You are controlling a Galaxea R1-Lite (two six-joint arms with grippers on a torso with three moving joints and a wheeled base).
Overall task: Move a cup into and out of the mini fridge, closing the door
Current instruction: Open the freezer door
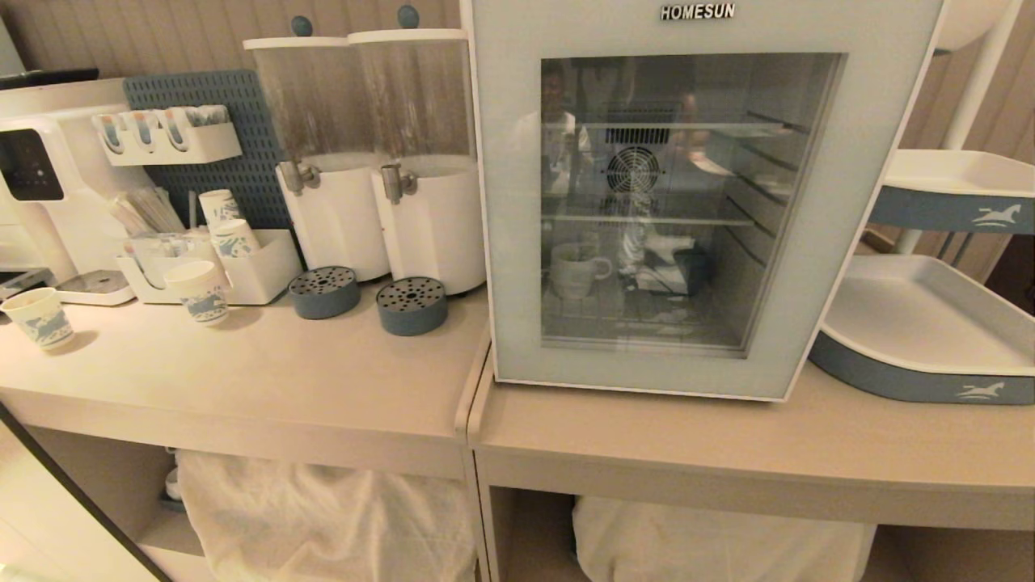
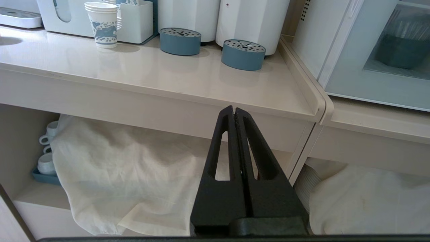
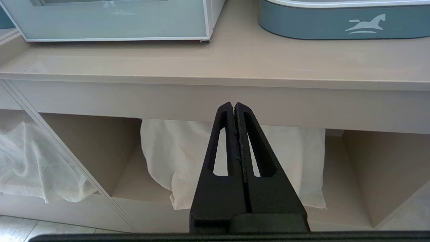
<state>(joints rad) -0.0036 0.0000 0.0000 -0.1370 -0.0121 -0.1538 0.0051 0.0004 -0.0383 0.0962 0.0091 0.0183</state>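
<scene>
So here's what you're looking at: the mini fridge (image 1: pixel 695 194) sits on the right-hand surface (image 1: pixel 728 436), and its door (image 1: pixel 517 242) is fully closed, HOMESUN lettering up top. Look through the glass and you'll spot the cup (image 1: pixel 576 271) on the lowest wire shelf, toward the left side, handle pointing right, with some pale stuff lying just to its right that you can't really make out through the reflections. Neither arm shows up in the head view. Your left gripper (image 2: pixel 234 112) is pinched all the way shut with nothing in it, hanging low in front of the left surface's (image 2: pixel 134 74) near edge, just left of the seam where the two counters meet, so the cup is up, farther back and to the right of it, behind the glass. Your right gripper (image 3: pixel 234 107) is the same deal, fingers pressed together and empty, sitting below the near edge of the right surface with the bottom of the door up and to the left. Two white drink dispensers (image 1: pixel 380 162) with blue drip trays (image 1: pixel 412 305) stand left of the fridge, a few paper cups (image 1: pixel 198 291) farther left, and a blue-sided tray (image 1: pixel 922 339) to the fridge's right. White cloth (image 2: pixel 117 174) drapes the shelves underneath.
</scene>
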